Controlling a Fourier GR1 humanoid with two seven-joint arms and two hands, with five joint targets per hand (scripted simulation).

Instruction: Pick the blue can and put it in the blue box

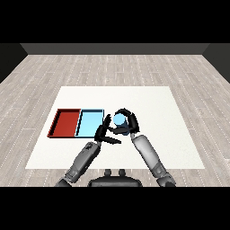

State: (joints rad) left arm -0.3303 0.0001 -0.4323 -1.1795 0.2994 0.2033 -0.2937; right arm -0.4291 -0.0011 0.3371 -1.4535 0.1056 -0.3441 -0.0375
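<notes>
White table (148, 108), right hand (130, 123) curled round blue can (119, 119) just right of light blue tray (90, 122), left hand (104, 132) open with straight fingers

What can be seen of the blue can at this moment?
The blue can is a small light blue cylinder, its round top facing the camera, so it looks about upright. The right robot hand curls round it, black fingers covering its sides and lower part. It sits just right of the light blue tray, not inside it. Whether it rests on the white table or is lifted cannot be told.
</notes>
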